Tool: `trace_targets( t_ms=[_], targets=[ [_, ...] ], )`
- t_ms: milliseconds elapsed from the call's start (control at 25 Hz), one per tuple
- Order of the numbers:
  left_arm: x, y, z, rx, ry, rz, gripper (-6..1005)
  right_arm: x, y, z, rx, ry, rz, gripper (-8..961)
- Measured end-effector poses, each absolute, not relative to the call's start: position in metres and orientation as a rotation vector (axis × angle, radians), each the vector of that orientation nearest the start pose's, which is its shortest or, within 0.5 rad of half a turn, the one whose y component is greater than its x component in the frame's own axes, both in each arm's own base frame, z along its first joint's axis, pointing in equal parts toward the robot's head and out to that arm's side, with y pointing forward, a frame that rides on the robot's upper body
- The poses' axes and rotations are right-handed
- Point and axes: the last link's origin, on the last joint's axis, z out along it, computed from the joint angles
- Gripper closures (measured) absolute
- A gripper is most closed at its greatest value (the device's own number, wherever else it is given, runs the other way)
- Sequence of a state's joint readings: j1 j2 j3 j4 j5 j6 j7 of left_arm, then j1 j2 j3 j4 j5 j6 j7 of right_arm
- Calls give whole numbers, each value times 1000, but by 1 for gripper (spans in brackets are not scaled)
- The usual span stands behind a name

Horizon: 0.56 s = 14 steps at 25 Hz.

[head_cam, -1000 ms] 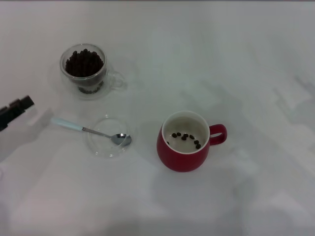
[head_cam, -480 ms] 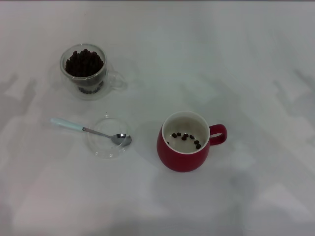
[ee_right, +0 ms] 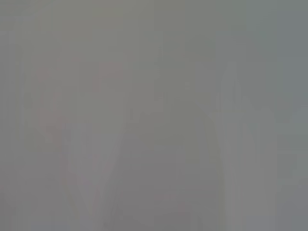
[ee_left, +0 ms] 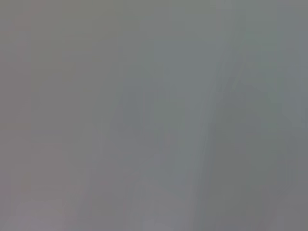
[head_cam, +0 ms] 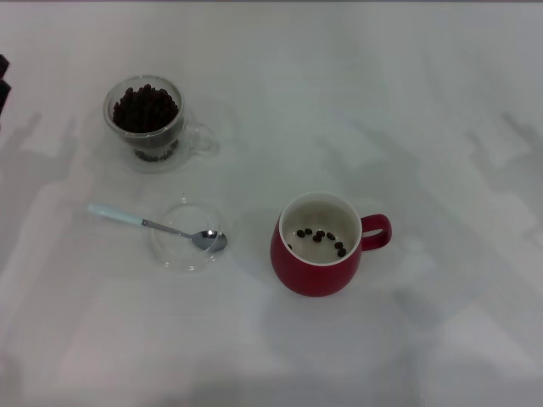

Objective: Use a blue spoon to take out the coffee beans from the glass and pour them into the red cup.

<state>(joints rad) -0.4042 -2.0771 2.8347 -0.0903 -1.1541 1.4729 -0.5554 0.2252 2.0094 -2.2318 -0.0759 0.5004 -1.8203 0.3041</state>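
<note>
In the head view the glass (head_cam: 146,121) stands at the back left, heaped with dark coffee beans (head_cam: 144,108). The blue spoon (head_cam: 153,225) lies in front of it, its metal bowl resting on a flat clear glass dish (head_cam: 182,246) and its pale blue handle pointing left. The red cup (head_cam: 318,246) stands right of the dish with several coffee beans (head_cam: 321,236) on its white bottom, its handle to the right. A dark bit of my left gripper (head_cam: 2,83) shows at the far left edge, level with the glass and apart from it. My right gripper is out of view.
The things stand on a plain white table (head_cam: 382,102). Both wrist views show only a blank grey surface.
My left gripper left the view from the left edge near the spoon's handle, and a bit of it now shows higher up that edge, beside the glass. Nothing on the table moved.
</note>
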Motion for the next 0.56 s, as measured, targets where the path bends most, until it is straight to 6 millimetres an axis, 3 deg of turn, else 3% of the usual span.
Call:
trace_targets(
  t_ms=[240, 560],
  targets=[
    [-334, 295, -1, -1728, -514, -886, 484, 323, 233, 34, -1665, 190, 1072, 310],
    [-337, 292, 2, -1684, -520, -880, 484, 322, 237, 34, -1670, 186, 1073, 310]
  ],
)
